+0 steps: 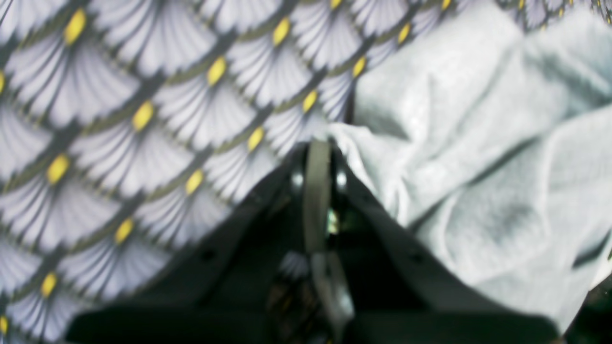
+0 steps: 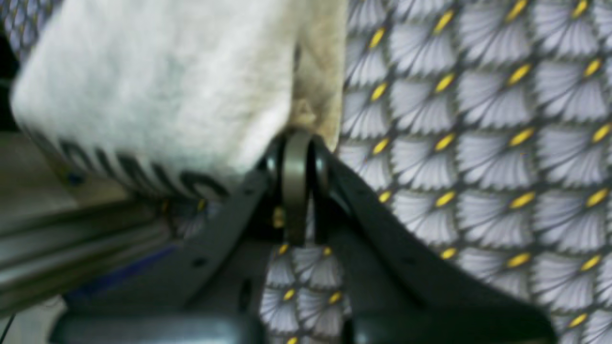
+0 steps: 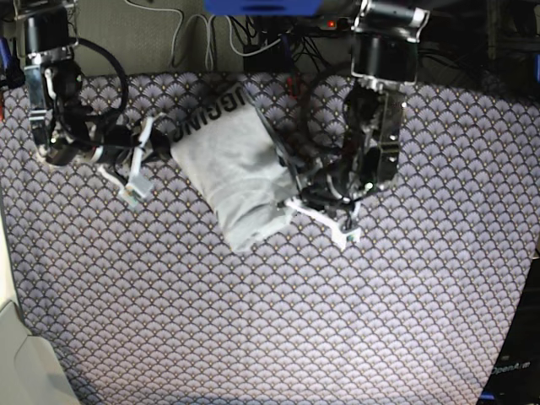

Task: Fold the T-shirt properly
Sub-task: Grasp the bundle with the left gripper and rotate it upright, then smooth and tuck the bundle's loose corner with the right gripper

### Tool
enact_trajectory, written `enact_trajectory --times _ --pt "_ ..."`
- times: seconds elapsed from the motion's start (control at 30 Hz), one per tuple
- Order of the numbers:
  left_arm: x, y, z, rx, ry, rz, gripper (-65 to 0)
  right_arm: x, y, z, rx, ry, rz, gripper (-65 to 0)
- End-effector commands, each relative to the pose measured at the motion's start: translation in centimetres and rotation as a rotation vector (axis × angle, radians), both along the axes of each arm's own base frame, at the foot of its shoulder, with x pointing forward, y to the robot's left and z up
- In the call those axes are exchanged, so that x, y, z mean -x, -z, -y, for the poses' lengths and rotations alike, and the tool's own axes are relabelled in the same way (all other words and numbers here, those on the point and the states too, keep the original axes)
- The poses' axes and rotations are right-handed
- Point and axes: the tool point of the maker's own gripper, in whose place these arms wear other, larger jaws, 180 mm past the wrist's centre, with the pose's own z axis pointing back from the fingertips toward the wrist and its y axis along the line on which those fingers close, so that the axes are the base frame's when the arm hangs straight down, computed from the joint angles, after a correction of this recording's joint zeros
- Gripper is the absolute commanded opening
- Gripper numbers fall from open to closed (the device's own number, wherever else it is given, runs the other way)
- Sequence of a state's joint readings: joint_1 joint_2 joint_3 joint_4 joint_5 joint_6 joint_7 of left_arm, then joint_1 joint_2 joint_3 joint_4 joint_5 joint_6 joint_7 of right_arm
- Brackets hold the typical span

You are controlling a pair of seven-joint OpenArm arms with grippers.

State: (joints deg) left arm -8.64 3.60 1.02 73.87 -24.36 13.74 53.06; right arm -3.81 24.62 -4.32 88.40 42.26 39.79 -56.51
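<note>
The light grey T-shirt (image 3: 236, 169) is held up in a slanted, folded bundle over the patterned cloth, with black lettering (image 3: 207, 114) at its far end. My right gripper (image 3: 169, 153) is at the bundle's left edge. In the right wrist view that gripper (image 2: 296, 138) is shut on a seam of the T-shirt (image 2: 167, 81). My left gripper (image 3: 288, 196) is at the bundle's right edge. Seen from the left wrist, this gripper (image 1: 318, 148) is shut with a corner of the crumpled T-shirt (image 1: 478, 167) at its tips.
A purple-grey fan-scale cloth (image 3: 253, 321) covers the table. Cables and a dark box (image 3: 270, 51) sit along the back edge. A pale floor corner (image 3: 21, 354) shows beyond the table at the front left. A metal rail (image 2: 71, 239) runs past the right gripper.
</note>
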Motion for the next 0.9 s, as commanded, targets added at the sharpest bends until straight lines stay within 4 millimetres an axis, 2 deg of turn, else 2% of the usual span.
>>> enact_trajectory --times 0.0,0.1,0.23,0.37,0.43,0.5,0.6,0.7,0.8,0.87 --pt "-0.8 -0.2 -0.2 -0.017 -0.006 0.007 -64.7 -0.4 -1.4 -0.7 -0.032 -0.009 0.046 -65.0" --pt "-3.4 -0.7 -0.1 -0.024 -0.028 0.05 -64.7 1.0 -1.7 -1.5 -0.04 -0.034 0.051 -65.0" --pt "-5.5 -0.9 1.2 -0.014 -0.035 0.068 -64.7 2.8 -2.0 -2.5 -0.055 -0.054 0.048 -65.0" --pt "-6.7 -0.5 3.4 0.0 -0.041 0.078 -64.7 4.2 -1.4 -3.7 -0.088 -0.051 0.015 -65.0" --pt "-6.9 0.2 3.1 -0.014 -0.054 0.08 -64.7 4.9 -1.1 -3.8 -0.09 -0.05 -0.002 -65.0" --pt "-7.5 -0.2 3.0 -0.021 -0.063 0.104 -64.7 5.2 -1.0 -3.7 -0.09 -0.045 -0.008 -65.0" --pt "-8.7 -1.5 2.8 -0.014 -0.075 0.142 -64.7 4.8 -1.0 -2.2 -0.054 -0.035 0.002 -65.0" --pt "-10.1 -4.7 2.5 0.011 -0.091 0.232 -64.7 3.7 -1.7 0.3 -0.015 0.019 0.033 -65.0" --pt "-10.1 -6.4 0.7 0.071 -0.138 0.281 -64.7 2.0 -3.5 2.6 0.012 0.087 0.103 -65.0" --pt "-10.0 -7.8 -1.5 0.097 -0.167 0.325 -64.7 1.4 -5.1 3.4 0.032 0.101 0.152 -65.0"
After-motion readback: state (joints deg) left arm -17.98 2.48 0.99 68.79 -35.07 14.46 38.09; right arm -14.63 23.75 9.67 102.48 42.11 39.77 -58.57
